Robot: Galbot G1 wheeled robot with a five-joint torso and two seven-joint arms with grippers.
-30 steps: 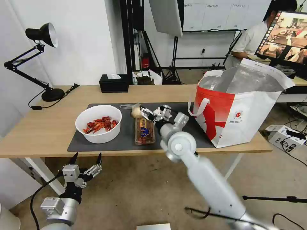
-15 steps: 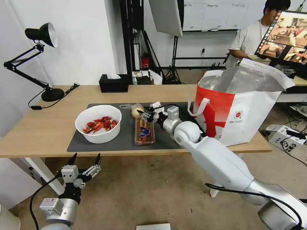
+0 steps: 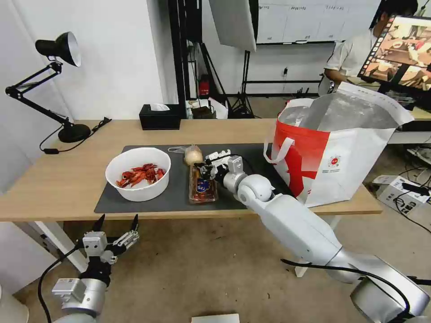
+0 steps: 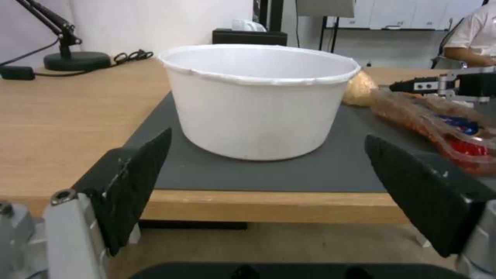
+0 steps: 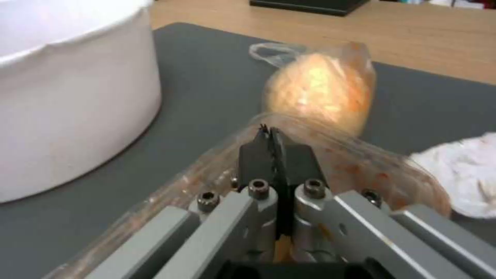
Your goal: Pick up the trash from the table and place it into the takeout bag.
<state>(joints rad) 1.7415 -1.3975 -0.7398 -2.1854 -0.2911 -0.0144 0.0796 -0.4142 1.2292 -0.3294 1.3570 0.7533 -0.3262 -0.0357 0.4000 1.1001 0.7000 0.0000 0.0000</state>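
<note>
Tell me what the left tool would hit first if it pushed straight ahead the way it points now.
Most likely the white bowl. In the left wrist view it sits dead centre between the open left tool's fingers, beyond the table edge. The tool looks slightly above tabletop height, so it should clear that edge first.

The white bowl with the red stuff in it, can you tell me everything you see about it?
The white bowl is round and deep with a thin rolled rim, and looks like plastic. It stands upright on the dark grey mat, near the mat's left end. Red crayfish shells lie piled inside. Nothing grips it. The clear plastic tray lies to its right, apart from it, and the left gripper hangs open in front of the table edge.
</note>
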